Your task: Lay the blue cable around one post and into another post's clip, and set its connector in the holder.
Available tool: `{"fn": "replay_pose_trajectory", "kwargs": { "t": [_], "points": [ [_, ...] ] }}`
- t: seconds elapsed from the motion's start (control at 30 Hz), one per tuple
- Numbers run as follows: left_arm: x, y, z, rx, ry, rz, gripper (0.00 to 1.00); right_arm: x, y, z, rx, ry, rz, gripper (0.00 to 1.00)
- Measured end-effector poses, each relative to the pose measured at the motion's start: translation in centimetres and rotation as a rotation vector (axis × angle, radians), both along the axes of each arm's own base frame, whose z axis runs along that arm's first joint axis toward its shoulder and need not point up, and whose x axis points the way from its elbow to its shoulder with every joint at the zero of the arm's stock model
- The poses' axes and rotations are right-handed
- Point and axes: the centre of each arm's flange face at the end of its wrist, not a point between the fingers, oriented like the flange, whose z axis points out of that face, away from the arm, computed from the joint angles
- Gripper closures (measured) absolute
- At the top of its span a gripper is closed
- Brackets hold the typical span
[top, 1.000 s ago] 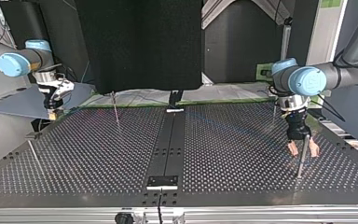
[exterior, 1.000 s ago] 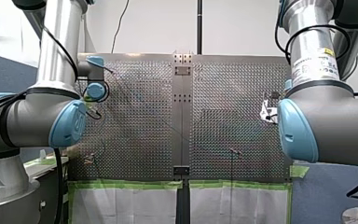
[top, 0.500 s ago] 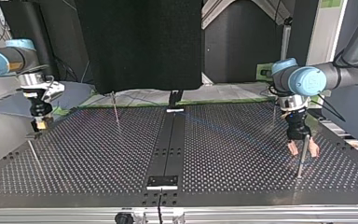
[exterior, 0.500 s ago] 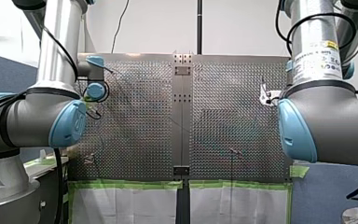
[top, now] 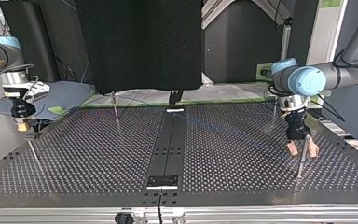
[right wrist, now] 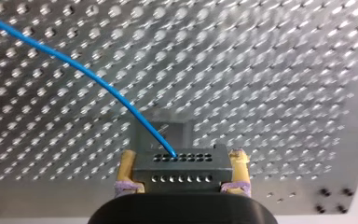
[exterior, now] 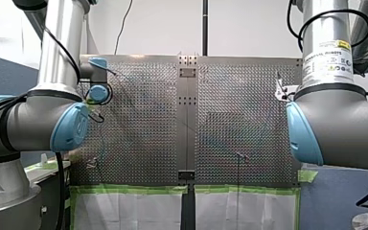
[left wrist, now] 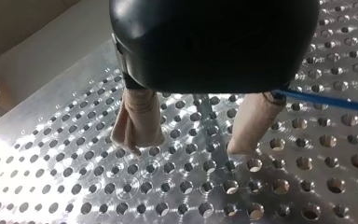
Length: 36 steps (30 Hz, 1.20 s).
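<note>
In the right wrist view my right gripper (right wrist: pixel 182 179) is shut on a grey connector (right wrist: pixel 182 164) with rows of small holes. The blue cable (right wrist: pixel 74 65) leaves its top face and arcs away over the perforated plate. In the top view that gripper (top: pixel 22 125) hangs at the table's left edge. My left gripper (top: pixel 302 150) stands open low over the plate at the top view's right, its beige pads (top: pixel 292 148) either side of a thin post (top: pixel 300 163). In the left wrist view the pads (left wrist: pixel 139 122) are spread wide, and the blue cable (left wrist: pixel 326 101) runs past one finger.
More thin posts stand on the plate in the top view: one at the back (top: pixel 115 111), one near the left edge (top: pixel 33 154), one behind my left gripper (top: pixel 274 109). A dark centre strip (top: pixel 170 140) carries a black plate (top: pixel 162 182) near the front edge.
My right gripper has carried the connector further to the top view's left, out to the table's edge. My left gripper has stayed open around its post.
</note>
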Motion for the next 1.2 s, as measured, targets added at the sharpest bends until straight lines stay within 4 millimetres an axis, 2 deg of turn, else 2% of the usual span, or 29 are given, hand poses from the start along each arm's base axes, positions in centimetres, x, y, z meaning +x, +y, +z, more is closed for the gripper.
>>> {"fn": "replay_pose_trajectory", "kwargs": {
  "t": [0.17,0.27,0.6,0.97,1.2],
  "points": [
    [0.0,0.0,0.0,-0.001,0.0,-0.001,0.0,-0.8,-0.4,-1.5,0.024,-0.011,-0.013,1.0],
    [0.0,0.0,0.0,-0.001,0.0,-0.001,0.0,-1.0,-0.6,-1.7,0.022,-0.015,-0.015,1.0],
    [0.0,0.0,0.0,0.0,0.0,-0.001,0.0,-1.1,-1.0,-1.2,0.01,-0.045,0.014,1.0],
    [0.0,-0.1,0.0,0.0,0.0,-0.002,0.0,-1.0,-1.7,0.3,0.044,-0.06,0.014,1.0],
    [0.0,-0.1,0.0,0.0,0.0,-0.003,0.0,-0.9,-1.5,0.0,0.095,-0.086,-0.007,1.0]
  ]
}}
